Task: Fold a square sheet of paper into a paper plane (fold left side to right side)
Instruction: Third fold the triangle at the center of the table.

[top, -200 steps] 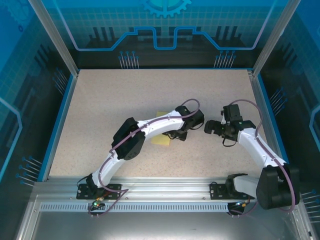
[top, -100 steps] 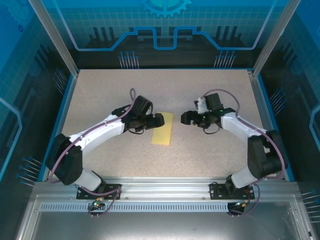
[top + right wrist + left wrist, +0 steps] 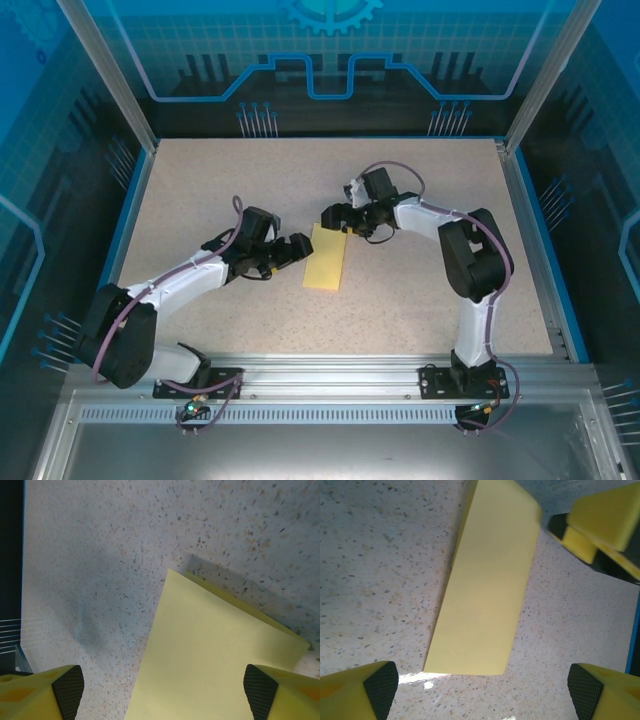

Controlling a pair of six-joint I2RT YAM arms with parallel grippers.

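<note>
Pale-yellow folded paper sheet (image 3: 326,258) lies twelve-to-six o'clock, left pincer (image 3: 297,248) at its nine, right pincer (image 3: 333,217) at twelve, both wide open, empty.

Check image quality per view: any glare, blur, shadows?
Left wrist: bright glare on the table at the near edge of the sheet of paper, whose far corner looks soft. Right wrist: sharp, with a dark shadow along the sheet's far edge. Top external: even light, no glare on the table.
</note>
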